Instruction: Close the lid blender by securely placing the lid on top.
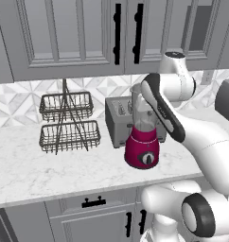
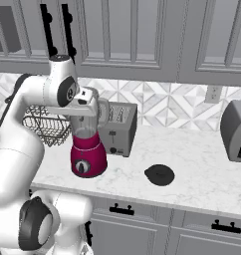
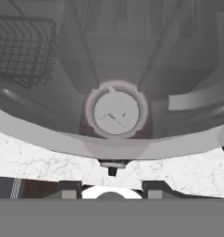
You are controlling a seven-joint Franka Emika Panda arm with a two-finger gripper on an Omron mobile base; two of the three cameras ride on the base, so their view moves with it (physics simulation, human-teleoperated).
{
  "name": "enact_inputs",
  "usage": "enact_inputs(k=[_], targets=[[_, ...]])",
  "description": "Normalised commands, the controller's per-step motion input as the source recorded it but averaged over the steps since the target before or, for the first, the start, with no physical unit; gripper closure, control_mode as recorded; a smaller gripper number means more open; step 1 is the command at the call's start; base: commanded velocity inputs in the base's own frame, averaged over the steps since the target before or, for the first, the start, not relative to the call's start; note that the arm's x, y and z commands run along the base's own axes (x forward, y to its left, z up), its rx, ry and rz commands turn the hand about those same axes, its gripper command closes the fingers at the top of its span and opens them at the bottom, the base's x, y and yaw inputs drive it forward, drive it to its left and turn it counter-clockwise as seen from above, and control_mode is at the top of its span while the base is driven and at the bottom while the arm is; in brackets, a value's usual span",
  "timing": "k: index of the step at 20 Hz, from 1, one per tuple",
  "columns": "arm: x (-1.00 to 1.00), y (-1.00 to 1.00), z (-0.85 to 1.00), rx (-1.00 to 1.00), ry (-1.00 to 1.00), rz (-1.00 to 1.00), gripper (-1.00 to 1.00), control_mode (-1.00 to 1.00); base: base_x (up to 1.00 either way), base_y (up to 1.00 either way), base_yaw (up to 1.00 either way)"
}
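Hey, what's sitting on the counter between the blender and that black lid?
Nothing: in the right base view, the stretch of white marble counter between the blender and the black lid is bare. The toaster stands behind that line, not in it.

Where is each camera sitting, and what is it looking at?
Left base view: behind the arm on its left, looking down at the blender and wire baskets; arm rises lower right.
Right base view: behind on its right, facing blender, toaster and a dark lid; arm lower left.
Hand view: on the hand, looking down into the jar.
All share the blender.
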Motion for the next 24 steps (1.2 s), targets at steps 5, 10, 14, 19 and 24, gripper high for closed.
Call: enact_inputs(k=[5, 10, 14, 19, 24], targets=[[-0.10, -0.23, 0.00, 0.01, -0.01, -0.01, -1.00, -1.00, 0.00, 0.00, 0.00], [-0.33, -0.25, -0.04, 0.01, -0.10, -0.07, -1.00, -1.00, 0.00, 0.00, 0.00], [-0.42, -0.30, -0.09, 0.01, -0.11, 0.00, -1.00, -1.00, 0.00, 0.00, 0.00], [-0.49, -0.36, -0.12, 0.00, -0.01, 0.00, -1.00, -1.00, 0.00, 0.00, 0.00], [-0.20, -0.67, -0.20, 0.00, 0.00, -0.07, -1.00, -1.00, 0.00, 0.00, 0.00]])
